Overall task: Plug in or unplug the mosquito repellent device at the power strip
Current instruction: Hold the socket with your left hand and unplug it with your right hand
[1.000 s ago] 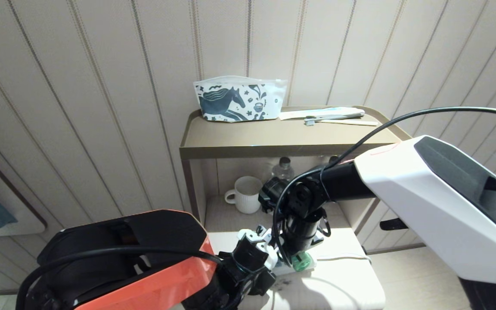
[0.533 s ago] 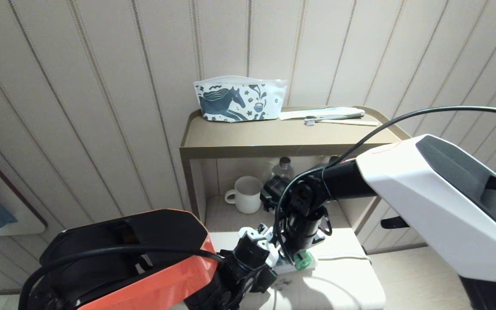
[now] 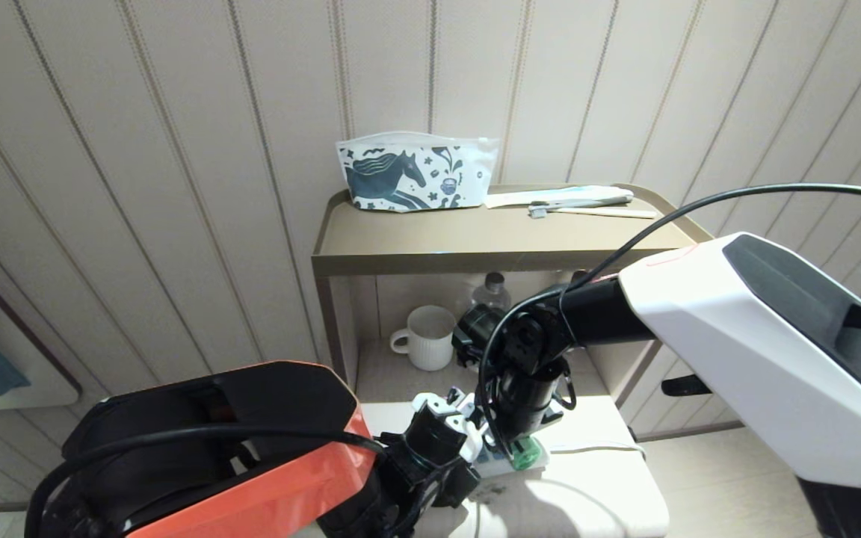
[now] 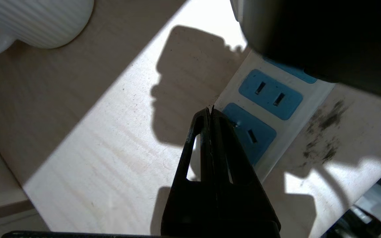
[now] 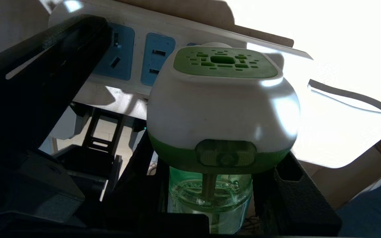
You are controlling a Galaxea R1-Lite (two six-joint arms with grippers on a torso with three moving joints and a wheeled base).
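Little has moved since a second ago. Head view: the right gripper (image 3: pixel 514 442) holds the mosquito repellent device (image 3: pixel 525 453) at the power strip (image 3: pixel 505 465). Left wrist: the left gripper (image 4: pixel 210 110), fingers pressed together, touches the strip's matte blue sockets. Right wrist: the glossy white, green-vented device sits clamped between the fingers (image 5: pixel 296 198); no readable writing.

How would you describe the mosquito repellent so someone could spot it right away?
Find the tan shelf unit against the panelled wall, then the pale table before it with the white power strip. The mosquito repellent sits at the strip's cord end between the right gripper's fingers: the only white dome with a green vented top and green liquid bottle.
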